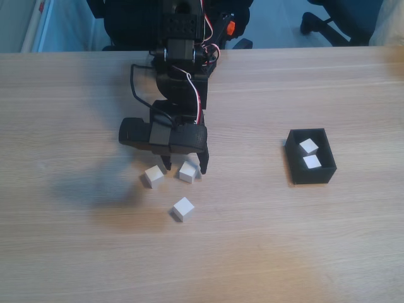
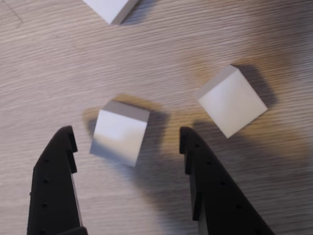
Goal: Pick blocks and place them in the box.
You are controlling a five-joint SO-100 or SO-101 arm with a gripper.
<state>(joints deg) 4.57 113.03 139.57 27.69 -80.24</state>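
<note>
Jaws (image 2: 126, 139) open, straddling white block (image 2: 120, 137) on desk (image 1: 63, 252), not yet touching. Second block (image 2: 232, 100) just beside, third (image 2: 111, 7) farther off. Black box (image 1: 310, 172) well apart, holding two blocks. Risk: target sits skewed between jaws, so closing may twist it loose or nudge neighbour.
</note>
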